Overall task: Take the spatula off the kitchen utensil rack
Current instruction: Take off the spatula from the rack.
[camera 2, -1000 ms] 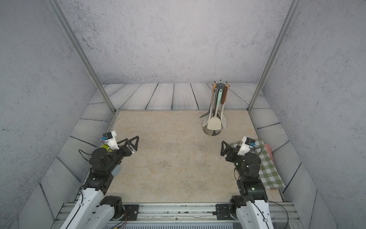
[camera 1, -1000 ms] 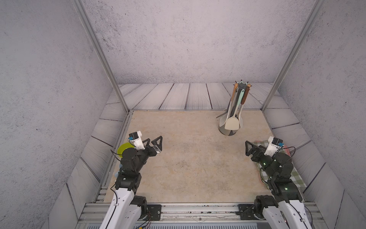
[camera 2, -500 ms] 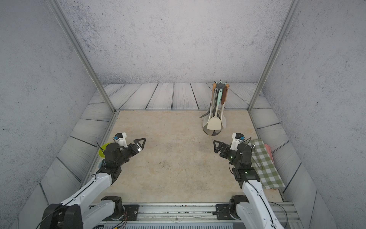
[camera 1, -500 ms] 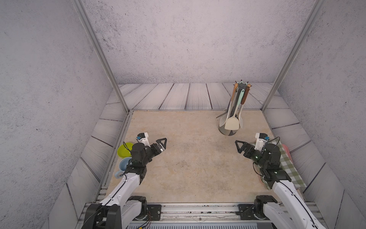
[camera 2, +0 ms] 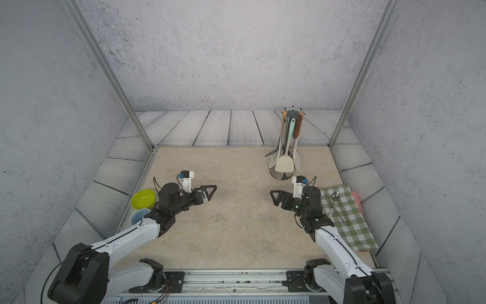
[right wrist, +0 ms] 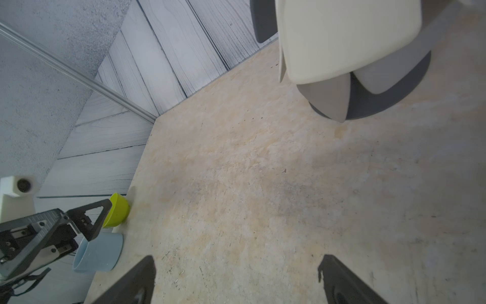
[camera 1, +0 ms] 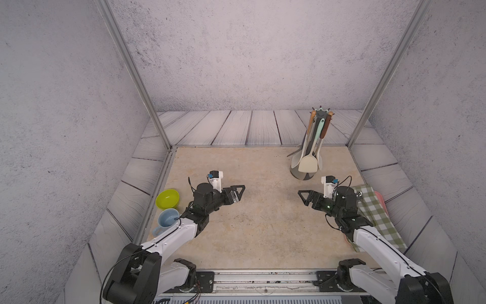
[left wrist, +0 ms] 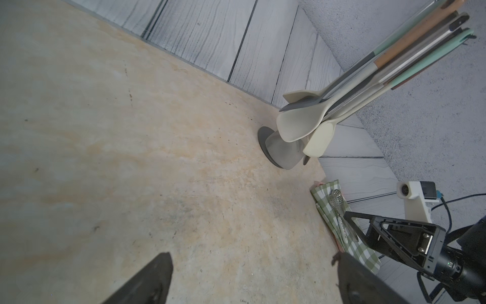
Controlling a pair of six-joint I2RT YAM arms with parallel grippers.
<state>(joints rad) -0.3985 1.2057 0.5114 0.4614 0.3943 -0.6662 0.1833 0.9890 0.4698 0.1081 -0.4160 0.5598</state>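
Note:
The kitchen utensil rack [camera 1: 321, 115] [camera 2: 292, 113] stands at the table's far right, a dark grey stand with several utensils hanging from its crown. The spatula [camera 1: 307, 164] [camera 2: 284, 164] has a flat cream blade and hangs on the near side, just above the round base. Its blade fills a corner of the right wrist view [right wrist: 347, 39]. My left gripper [camera 1: 238, 193] [left wrist: 252, 263] is open and empty above the mid-left table. My right gripper [camera 1: 302, 196] [right wrist: 238, 263] is open and empty in front of the rack, pointing left.
A green bowl [camera 1: 167, 198] and a blue mug [camera 1: 168, 218] sit at the table's left edge beside my left arm. A green checked cloth [camera 1: 378, 215] with a metal spoon [camera 2: 335, 196] on it lies at the right edge, under my right arm.
Both arms have unfolded and reached forward, away from the near rail. The grippers have drawn closer to the table's middle. Both stayed open and the rack has not moved.

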